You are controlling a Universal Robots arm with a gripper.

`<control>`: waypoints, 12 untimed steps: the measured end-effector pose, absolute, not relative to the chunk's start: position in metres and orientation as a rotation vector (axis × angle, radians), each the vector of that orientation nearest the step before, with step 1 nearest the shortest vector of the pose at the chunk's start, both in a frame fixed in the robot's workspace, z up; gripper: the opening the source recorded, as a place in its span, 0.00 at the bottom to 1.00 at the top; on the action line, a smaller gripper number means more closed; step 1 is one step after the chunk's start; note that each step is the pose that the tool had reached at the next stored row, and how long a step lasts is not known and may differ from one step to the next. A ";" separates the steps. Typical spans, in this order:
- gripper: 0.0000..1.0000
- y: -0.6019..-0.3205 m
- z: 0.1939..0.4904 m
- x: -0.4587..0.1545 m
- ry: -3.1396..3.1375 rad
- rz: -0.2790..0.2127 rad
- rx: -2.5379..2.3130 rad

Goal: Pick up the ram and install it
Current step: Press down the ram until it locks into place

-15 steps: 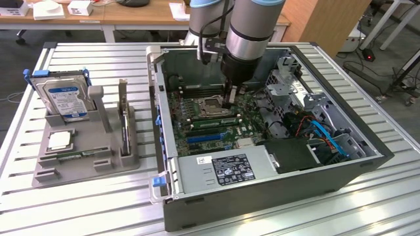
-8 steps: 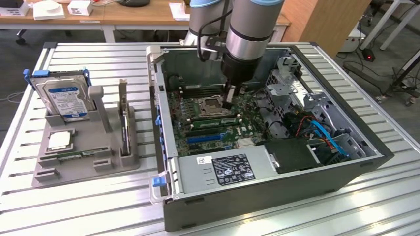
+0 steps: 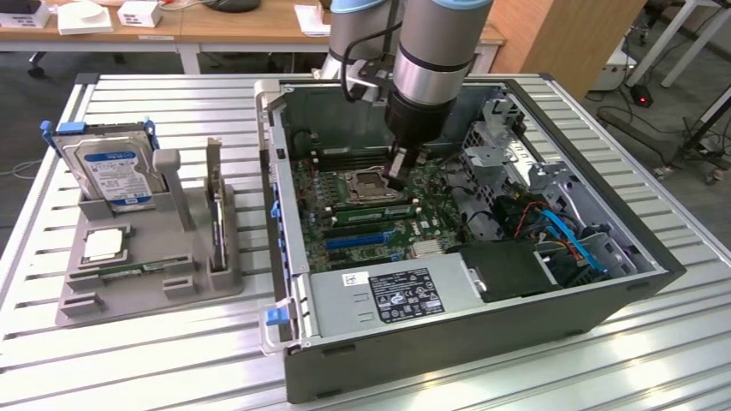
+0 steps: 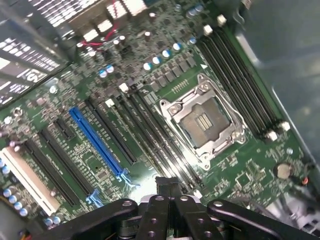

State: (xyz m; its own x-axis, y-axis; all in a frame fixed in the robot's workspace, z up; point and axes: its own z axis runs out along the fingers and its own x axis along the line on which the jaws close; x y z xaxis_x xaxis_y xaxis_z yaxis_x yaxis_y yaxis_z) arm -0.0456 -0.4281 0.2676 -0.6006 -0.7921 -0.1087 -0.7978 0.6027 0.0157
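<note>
While the pincer (image 3: 396, 181) is down inside the open computer case (image 3: 457, 342), its fingers are pressed together with nothing clamped between them. In the wrist view the tips sit right at the end of the long dark memory slots that run beside the CPU socket (image 3: 371, 182).

We take the ram (image 3: 363, 209) to be the narrow green strip standing on edge in the slot just on the near side of that socket in the exterior view. It is already off the grey holder (image 3: 149, 282) on the bench (image 3: 171, 360), where the blue-labelled hard drive (image 3: 109, 171) stands upright. Whether the stick is fully seated or only resting in its slot we cannot tell.

We judge the step in hand to be pressing the stick home, so the care lies in how the force goes in. We want the closed tips squarely on the top edge of the board, not on the chips or the slot latch, and the push straight down along the slot walls. Pressing near one end alone can tip the stick and leave the far end proud, so each end deserves its own push. The socket beside it is open and exposed, and the motherboard (image 4: 240, 170) around it is crowded with small parts. Any sideways slip of the tips is therefore the main risk. A slow, steady descent suits this better than a jab.
</note>
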 end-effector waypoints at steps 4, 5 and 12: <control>0.09 -0.428 0.267 -0.046 2.770 0.091 -1.272; 0.09 -0.428 0.267 -0.046 2.780 0.090 -1.249; 0.09 -0.428 0.267 -0.046 2.846 0.081 -1.082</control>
